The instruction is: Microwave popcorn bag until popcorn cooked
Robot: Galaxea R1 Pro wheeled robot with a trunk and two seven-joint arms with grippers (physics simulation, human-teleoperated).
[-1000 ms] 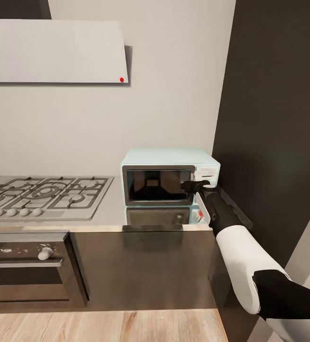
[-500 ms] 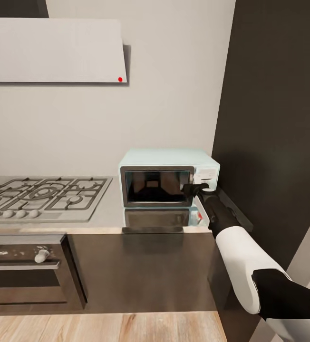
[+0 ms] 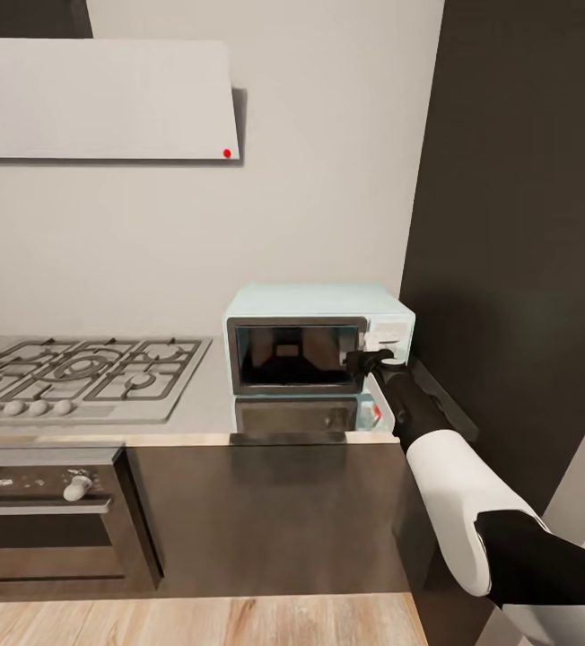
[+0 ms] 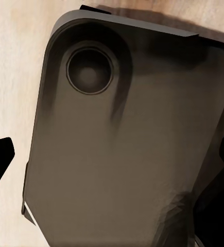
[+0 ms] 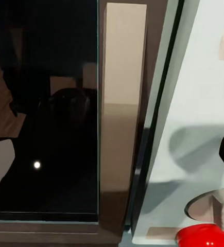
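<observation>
The pale-blue microwave [image 3: 318, 336] stands on the grey countertop [image 3: 207, 404] against the wall, its dark glass door closed. My right gripper [image 3: 364, 361] is at the door's right edge, beside the white knob panel [image 3: 388, 336]. In the right wrist view my right gripper [image 5: 112, 154] is open, right up against the door, with the beige vertical handle [image 5: 123, 103] between its fingers. A red light [image 5: 202, 237] glows on the panel. My left gripper [image 4: 112, 159] hangs open over my dark base [image 4: 127, 144]. The popcorn bag and the popcorn are out of view.
A gas hob [image 3: 82, 363] takes up the countertop's left part, with a dark steel oven [image 3: 50, 511] under it and a white slanted hood [image 3: 104, 99] above. A tall dark cabinet [image 3: 517, 233] closes off the right side just past the microwave. Pale wood floor [image 3: 194, 619] lies below.
The whole view has shifted a little, so the camera moved. My right gripper has stayed at the microwave door's right edge.
</observation>
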